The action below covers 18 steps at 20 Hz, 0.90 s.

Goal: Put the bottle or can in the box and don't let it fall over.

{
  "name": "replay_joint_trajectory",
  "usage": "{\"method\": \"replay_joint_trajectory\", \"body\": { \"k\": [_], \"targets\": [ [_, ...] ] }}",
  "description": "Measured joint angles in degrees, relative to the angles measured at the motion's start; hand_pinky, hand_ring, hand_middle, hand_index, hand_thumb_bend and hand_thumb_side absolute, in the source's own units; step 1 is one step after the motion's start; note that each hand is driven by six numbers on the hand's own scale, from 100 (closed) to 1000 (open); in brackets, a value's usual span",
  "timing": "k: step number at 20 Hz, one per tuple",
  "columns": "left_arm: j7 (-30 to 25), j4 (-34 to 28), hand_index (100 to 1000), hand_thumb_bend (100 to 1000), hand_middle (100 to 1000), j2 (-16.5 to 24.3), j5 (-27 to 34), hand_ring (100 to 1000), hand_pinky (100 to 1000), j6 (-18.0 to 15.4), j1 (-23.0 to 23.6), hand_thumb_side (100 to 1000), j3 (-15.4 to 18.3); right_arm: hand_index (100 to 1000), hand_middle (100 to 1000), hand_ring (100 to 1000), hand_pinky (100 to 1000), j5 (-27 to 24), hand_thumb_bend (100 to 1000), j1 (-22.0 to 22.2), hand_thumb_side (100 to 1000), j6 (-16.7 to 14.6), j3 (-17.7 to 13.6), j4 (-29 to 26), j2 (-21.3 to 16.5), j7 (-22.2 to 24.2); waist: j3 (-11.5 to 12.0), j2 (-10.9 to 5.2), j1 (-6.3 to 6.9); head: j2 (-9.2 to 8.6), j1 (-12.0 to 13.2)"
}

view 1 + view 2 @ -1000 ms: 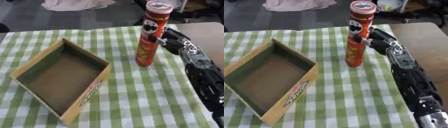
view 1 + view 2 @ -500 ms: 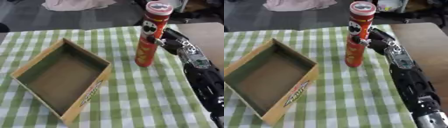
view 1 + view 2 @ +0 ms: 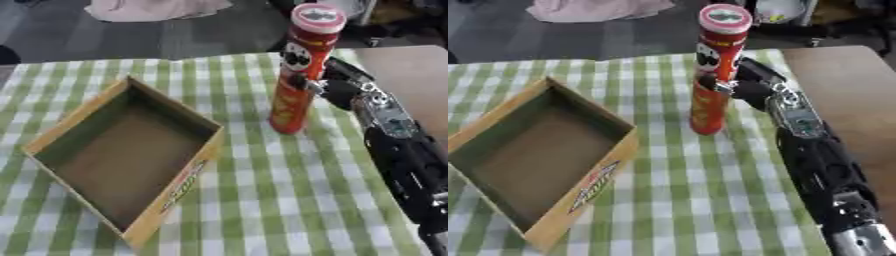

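A tall red chip can (image 3: pixel 298 70) with a pink lid stands upright on the green checked tablecloth, right of centre. My right hand (image 3: pixel 337 86) comes in from the lower right and is curled round the can's middle from its right side. A shallow open cardboard box (image 3: pixel 120 150) lies to the can's left, turned askew, with nothing inside. The left hand shows in neither view.
The checked cloth (image 3: pixel 289 190) covers the table up to its far edge. A bare wooden surface (image 3: pixel 842 80) lies to the right of the cloth. Pale cloth (image 3: pixel 157 7) lies on the dark floor beyond the table.
The can, held in my right hand, has not visibly moved and stays upright. The box has not moved.
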Motion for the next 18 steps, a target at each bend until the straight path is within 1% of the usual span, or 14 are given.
{"method": "replay_joint_trajectory", "body": {
  "k": [9,12,18],
  "targets": [
    [-0.03,0.01,767,100,848,-0.01,0.02,618,1000,0.03,-0.03,692,0.00,997,1000,1000,784,0.00,485,-0.16,342,0.37,0.00,0.00,0.60,-0.72,0.05,0.00,-0.01,0.00,-0.02],
    [-0.05,0.01,766,100,848,-0.02,0.02,617,1000,0.05,-0.04,691,0.00,983,1000,1000,755,-0.38,491,-0.17,322,0.37,0.01,-0.01,0.75,-0.72,0.06,0.00,-0.06,0.00,-0.02],
    [-0.08,0.01,765,100,846,-0.02,0.02,616,1000,0.09,-0.14,690,0.01,947,1000,1000,690,-1.85,503,-0.17,251,0.46,0.31,-0.43,0.77,-0.64,0.06,0.00,-0.31,0.00,0.16]
  ]
}}
